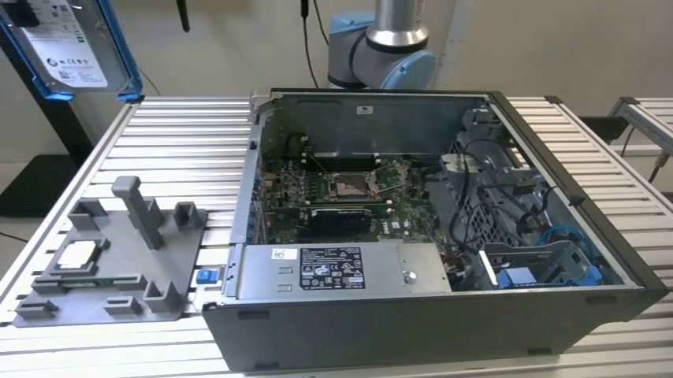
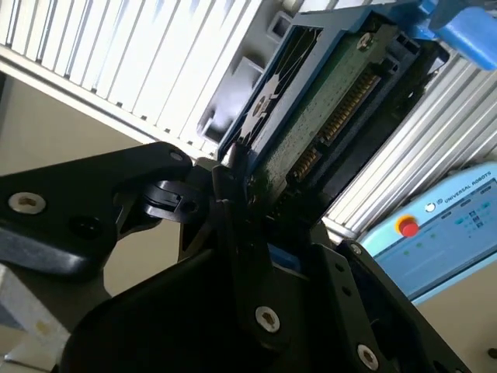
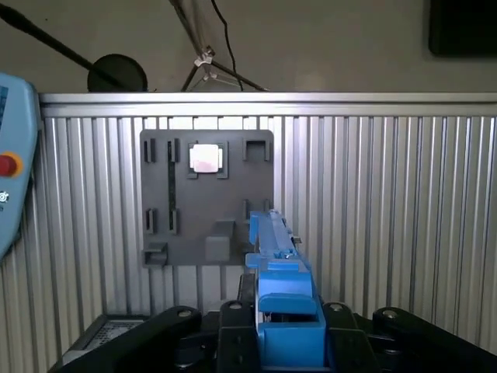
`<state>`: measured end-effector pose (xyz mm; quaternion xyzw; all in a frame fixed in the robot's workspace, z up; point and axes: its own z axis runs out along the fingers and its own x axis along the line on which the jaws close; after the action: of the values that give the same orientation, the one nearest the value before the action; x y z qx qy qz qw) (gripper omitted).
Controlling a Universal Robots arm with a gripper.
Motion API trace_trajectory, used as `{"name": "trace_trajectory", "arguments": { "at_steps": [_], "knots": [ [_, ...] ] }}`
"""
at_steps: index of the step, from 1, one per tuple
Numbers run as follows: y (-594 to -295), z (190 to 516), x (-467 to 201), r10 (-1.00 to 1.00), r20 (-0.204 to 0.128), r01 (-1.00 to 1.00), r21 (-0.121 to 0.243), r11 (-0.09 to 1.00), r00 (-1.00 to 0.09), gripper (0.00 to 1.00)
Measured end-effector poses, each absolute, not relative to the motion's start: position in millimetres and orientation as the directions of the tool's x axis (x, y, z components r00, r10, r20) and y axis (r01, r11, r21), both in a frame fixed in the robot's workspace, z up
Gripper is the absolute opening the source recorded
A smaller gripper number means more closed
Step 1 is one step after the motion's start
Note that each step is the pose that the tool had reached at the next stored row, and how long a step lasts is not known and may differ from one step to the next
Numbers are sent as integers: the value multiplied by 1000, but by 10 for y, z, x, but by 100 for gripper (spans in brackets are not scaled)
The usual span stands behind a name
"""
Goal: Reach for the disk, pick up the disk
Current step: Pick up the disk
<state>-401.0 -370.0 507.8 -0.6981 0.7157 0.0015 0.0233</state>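
At the upper left of the exterior view, the disk hangs upright above the slatted table. The gripper has its jaws clamped on one end of it. The grey fixture and the open computer case sit lower in the frame.

The disk has a white printed label, bright blue frame and green underside; pincer black, ribbed bench silvery, fixture plate grey.

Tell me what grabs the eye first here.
The blue-framed disk hangs high at the exterior view's left, clamped in the gripper. On the slatted table sits an open computer case, a grey fixture tray at its left in that view.
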Motion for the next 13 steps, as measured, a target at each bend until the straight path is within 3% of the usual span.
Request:
{"name": "trace_trajectory", "arguments": {
  "at_steps": [13],
  "knots": [
    [-3700,5078,-3471,-999,-35,-999,-29,25,-24,0]
  ]
}}
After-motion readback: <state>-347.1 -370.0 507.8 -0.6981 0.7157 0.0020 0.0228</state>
